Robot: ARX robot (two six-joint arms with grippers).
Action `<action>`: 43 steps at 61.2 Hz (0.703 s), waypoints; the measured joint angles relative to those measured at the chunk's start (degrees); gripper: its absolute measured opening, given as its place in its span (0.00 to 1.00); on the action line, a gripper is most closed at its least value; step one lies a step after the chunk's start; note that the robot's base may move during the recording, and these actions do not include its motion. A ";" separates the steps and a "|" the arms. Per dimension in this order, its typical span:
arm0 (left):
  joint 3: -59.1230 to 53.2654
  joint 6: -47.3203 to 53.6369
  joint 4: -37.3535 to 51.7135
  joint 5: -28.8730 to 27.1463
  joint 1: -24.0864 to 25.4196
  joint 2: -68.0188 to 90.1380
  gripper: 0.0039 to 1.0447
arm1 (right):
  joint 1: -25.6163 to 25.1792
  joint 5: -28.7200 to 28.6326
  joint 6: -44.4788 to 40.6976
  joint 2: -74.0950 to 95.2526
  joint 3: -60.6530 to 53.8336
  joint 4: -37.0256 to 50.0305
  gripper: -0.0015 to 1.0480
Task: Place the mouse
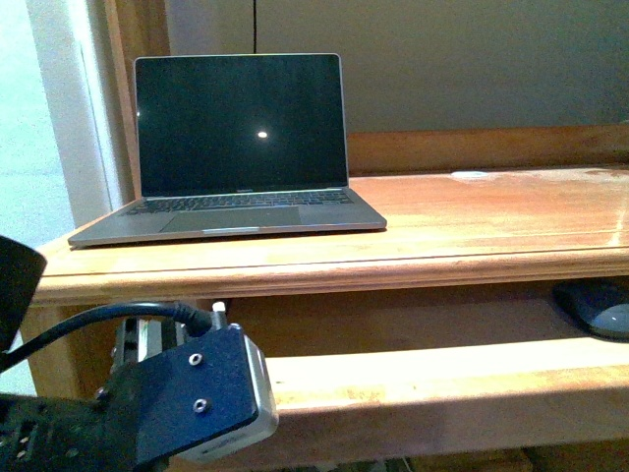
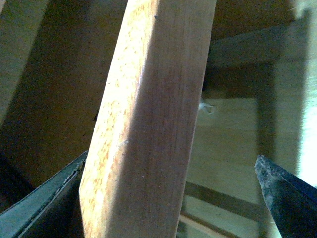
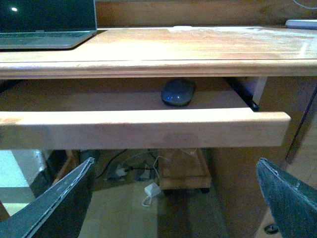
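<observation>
The mouse (image 3: pixel 178 92) lay in the tray (image 3: pixel 99 100) (right end); left gripper (image 2: pixel 171 163), spread wide, straddled the tray's rail (image 2: pixel 148 124); right gripper (image 3: pixel 176 162) gaped empty before it.

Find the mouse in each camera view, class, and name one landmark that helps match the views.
Front view: mouse at the far right edge, on the pull-out shelf under the desktop.
Left wrist view: not in it.
Right wrist view: mouse on that shelf, behind its front rail.
Shared landmark: the laptop on the desktop, in front and right wrist views.
</observation>
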 joint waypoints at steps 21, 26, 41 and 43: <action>-7.69 -32.37 -6.10 8.22 -2.62 -17.84 0.93 | 0.00 0.00 0.00 0.00 0.00 0.00 0.93; -9.62 -42.86 -5.14 9.90 -3.06 -22.58 0.93 | 0.00 0.00 0.00 0.00 -0.02 0.00 0.93; -20.94 -55.60 16.39 -30.34 -6.78 -40.92 0.73 | 0.00 -0.07 0.00 0.00 0.00 0.00 0.93; -22.18 -55.76 17.22 -35.60 -6.29 -43.01 0.70 | 0.00 -0.04 0.00 0.00 0.00 0.00 0.93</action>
